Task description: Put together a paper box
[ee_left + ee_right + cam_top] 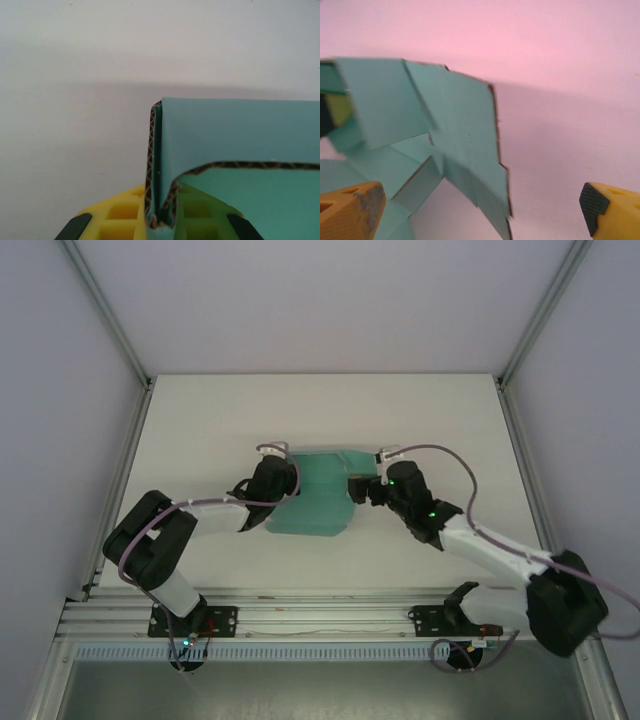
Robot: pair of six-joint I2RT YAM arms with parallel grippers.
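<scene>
The paper box (312, 505) is a teal-green card sheet with raised flaps, lying mid-table between both arms. My left gripper (287, 480) is at its left edge. In the left wrist view the gripper (160, 222) is shut on a folded wall of the paper box (240, 140), with the corrugated edge pinched between the yellow fingers (115, 215). My right gripper (358, 488) is at the sheet's right side. In the right wrist view it (480, 215) stands open, and a flap of the paper box (460, 125) reaches down between the wide-apart fingertips (355, 210) without being gripped.
The white table (200, 420) is bordered by an aluminium frame, with a post (520, 410) on the right and a rail (320, 615) along the near edge carrying both arm bases. White walls close in on three sides.
</scene>
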